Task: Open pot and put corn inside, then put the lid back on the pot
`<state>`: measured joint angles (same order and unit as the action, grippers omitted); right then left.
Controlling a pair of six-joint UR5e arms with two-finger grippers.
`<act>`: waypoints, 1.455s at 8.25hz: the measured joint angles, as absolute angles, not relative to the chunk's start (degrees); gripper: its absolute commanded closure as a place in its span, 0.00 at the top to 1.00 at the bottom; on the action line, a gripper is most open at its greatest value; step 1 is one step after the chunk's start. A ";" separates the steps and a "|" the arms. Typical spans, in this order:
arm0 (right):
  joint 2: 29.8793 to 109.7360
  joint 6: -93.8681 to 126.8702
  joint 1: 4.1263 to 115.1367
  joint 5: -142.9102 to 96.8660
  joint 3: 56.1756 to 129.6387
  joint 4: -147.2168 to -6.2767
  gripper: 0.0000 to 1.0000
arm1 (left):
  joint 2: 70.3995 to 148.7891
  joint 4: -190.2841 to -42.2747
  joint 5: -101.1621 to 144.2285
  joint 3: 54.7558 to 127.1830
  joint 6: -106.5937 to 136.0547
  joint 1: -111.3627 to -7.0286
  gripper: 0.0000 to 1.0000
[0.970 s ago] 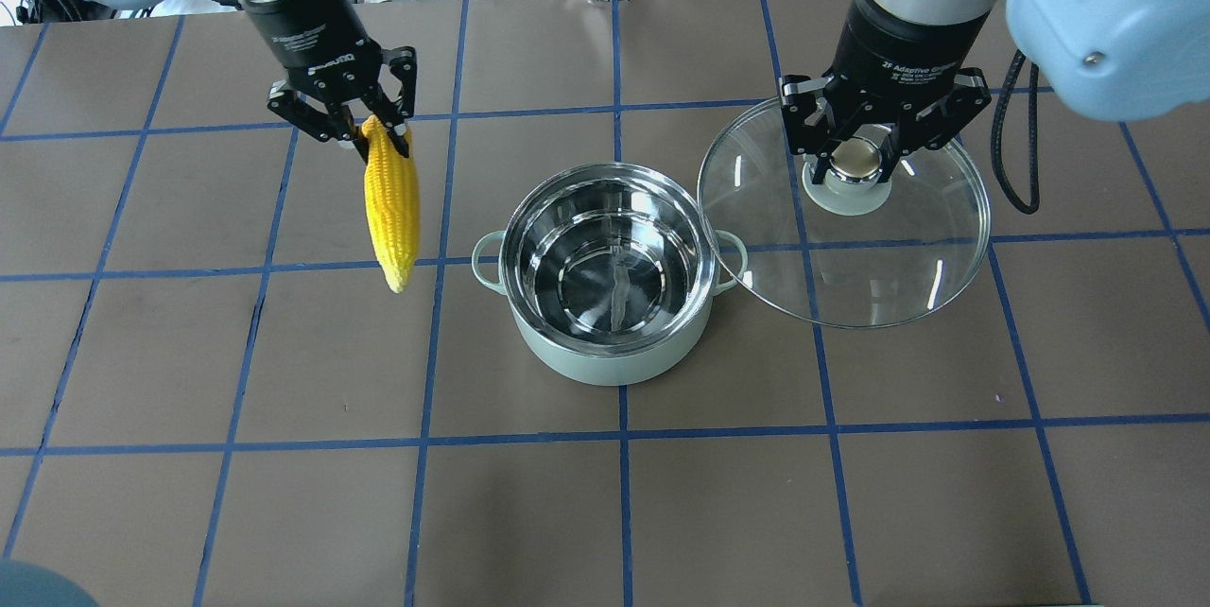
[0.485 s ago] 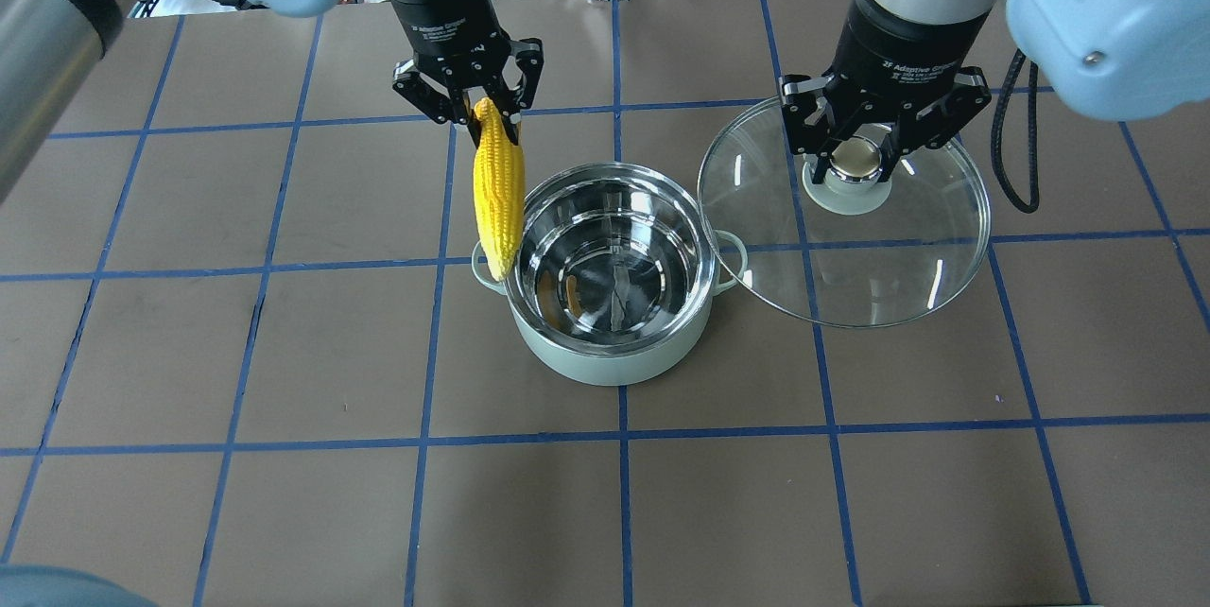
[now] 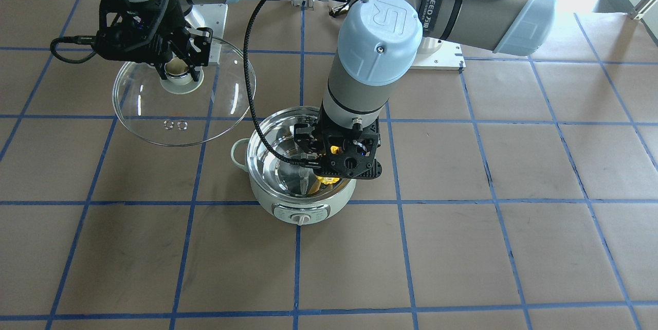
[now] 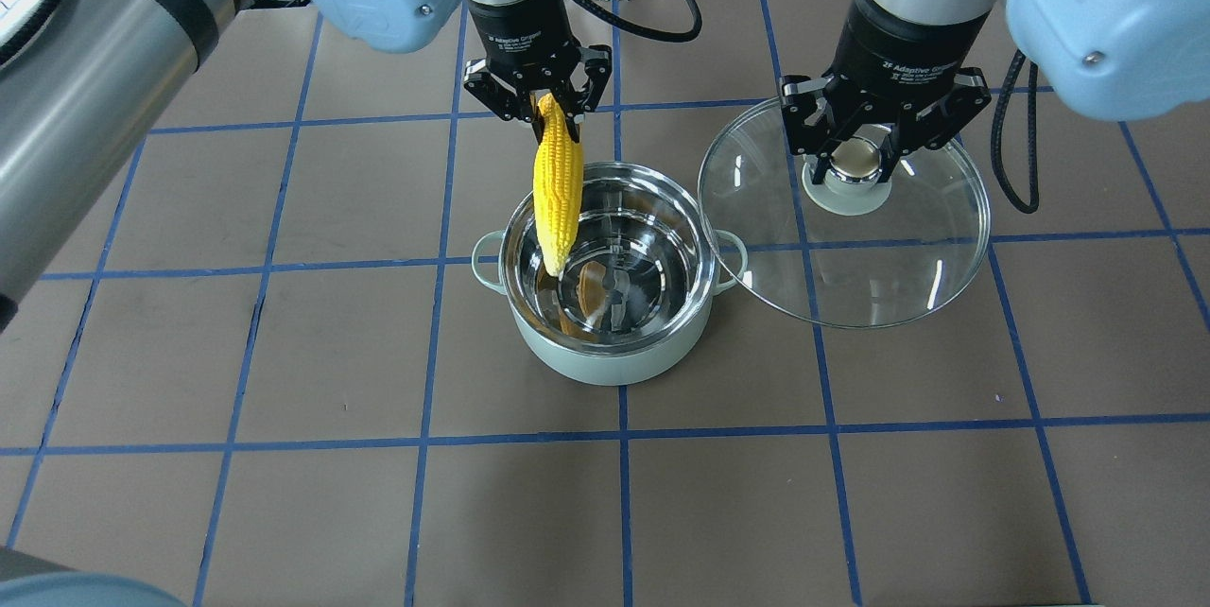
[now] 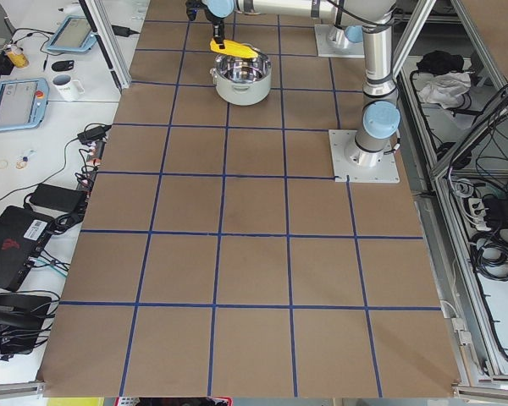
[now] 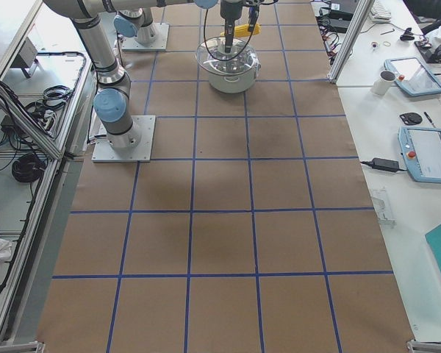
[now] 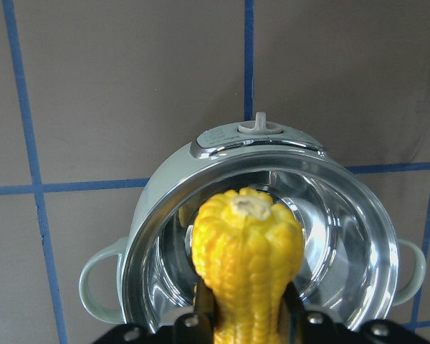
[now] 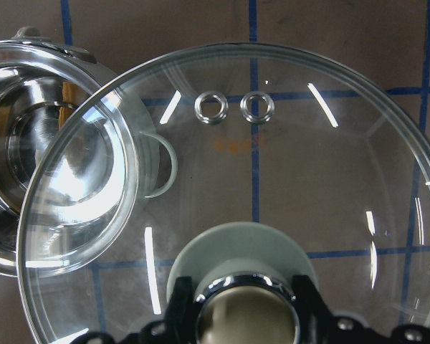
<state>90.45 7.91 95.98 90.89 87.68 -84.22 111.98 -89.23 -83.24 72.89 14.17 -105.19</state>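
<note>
The left gripper is clenched on one end of the corn, which sticks out almost level from the gripper, over the open mouth of the pot, towards the robot's left side of it. The tip is still above the rim. The right gripper has its fingers closed around the knob of the lid and holds the lid in the air beside the pot on the robot's right, its edge above one pot handle.

I think the corn is light and stiff. Its bumpy kernels give good friction, but with a hold at only one end it may swing, and it seems about as long as the pot is wide, so it should be let go low. The lid is glass, so probably heavier, smooth and breakable. The knob is the only sensible place to take it, and it should come down level and gently.

I count one pot with two loop handles and one control dial, one ear of corn, and one lid with two vent holes.
</note>
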 measured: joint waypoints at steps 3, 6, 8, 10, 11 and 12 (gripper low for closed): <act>90.44 7.91 95.98 90.88 87.71 -84.20 0.00 | 113.42 -87.64 -83.30 73.09 14.33 -107.07 0.00; 90.52 7.91 95.97 90.95 87.71 -84.17 0.00 | 115.11 -86.88 -83.41 73.42 13.97 -107.95 0.00; 90.58 7.91 95.98 90.96 87.71 -84.18 0.00 | 116.23 -85.00 -84.38 74.54 14.35 -109.18 0.00; 90.66 7.97 96.04 91.01 87.71 -84.24 0.00 | 116.51 -84.29 -85.04 76.22 14.42 -109.79 0.12; 90.68 7.99 96.05 91.03 87.72 -84.28 0.00 | 116.58 -84.16 -85.95 76.97 14.31 -109.89 0.34; 90.67 7.99 96.06 90.97 87.72 -84.36 0.00 | 116.65 -83.82 -86.82 77.54 14.15 -109.91 0.60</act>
